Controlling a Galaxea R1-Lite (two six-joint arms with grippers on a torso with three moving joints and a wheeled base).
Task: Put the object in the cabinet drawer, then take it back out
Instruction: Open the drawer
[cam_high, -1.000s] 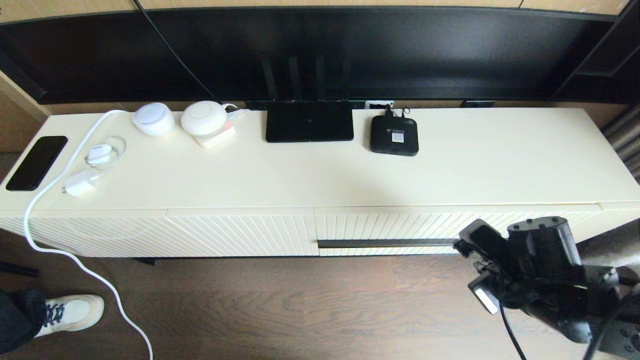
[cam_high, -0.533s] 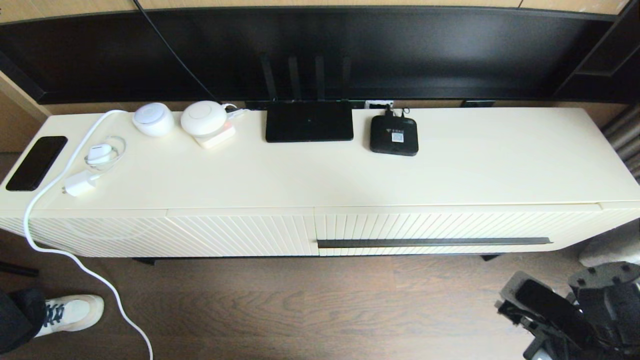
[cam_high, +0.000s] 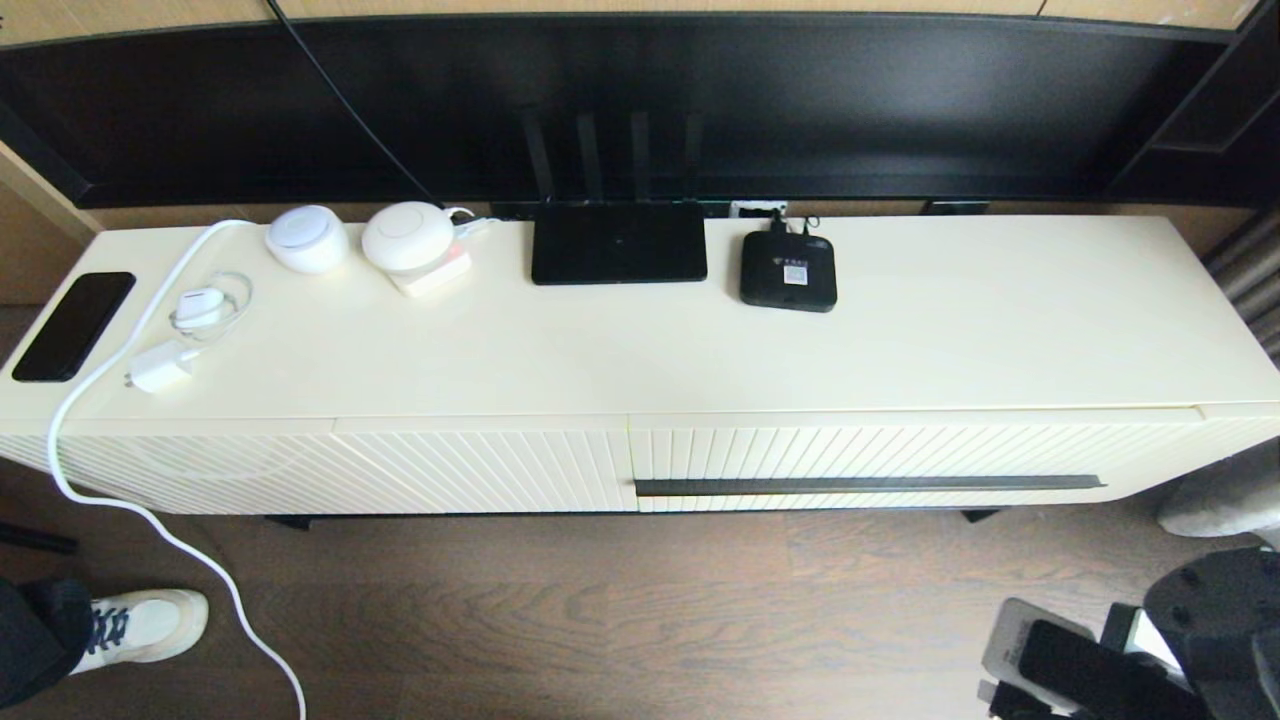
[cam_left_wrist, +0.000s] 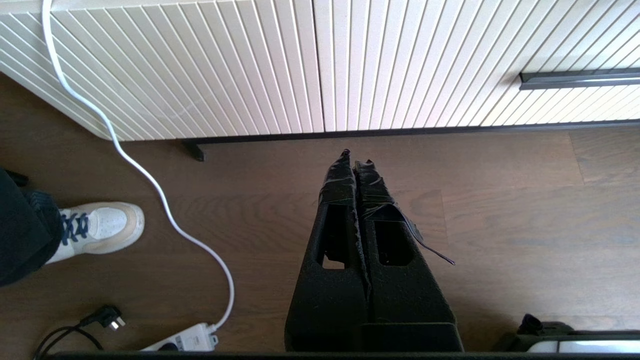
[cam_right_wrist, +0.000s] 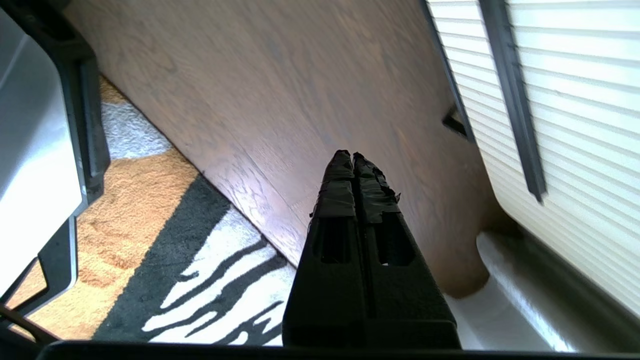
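The cabinet drawer (cam_high: 860, 452) is pushed in, its ribbed cream front flush with the cabinet and its dark handle bar (cam_high: 868, 485) free. That bar also shows in the left wrist view (cam_left_wrist: 580, 79) and the right wrist view (cam_right_wrist: 515, 100). The black organiser box is out of view. My right arm (cam_high: 1190, 640) hangs low at the bottom right, away from the cabinet. My right gripper (cam_right_wrist: 351, 155) is shut and empty above the wood floor. My left gripper (cam_left_wrist: 356, 157) is also shut and empty, over the floor in front of the left ribbed front.
On the cabinet top stand a flat black router (cam_high: 618, 243), a small black device (cam_high: 788, 271), two white round devices (cam_high: 407, 236), a charger with cable (cam_high: 160, 366) and a phone (cam_high: 73, 325). A person's shoe (cam_high: 140, 625) is at the floor's left. A patterned rug (cam_right_wrist: 150, 260) lies beside my right gripper.
My right arm has pulled away from the handle bar, lifting and moving to the right into the bottom corner. The drawer stays closed.
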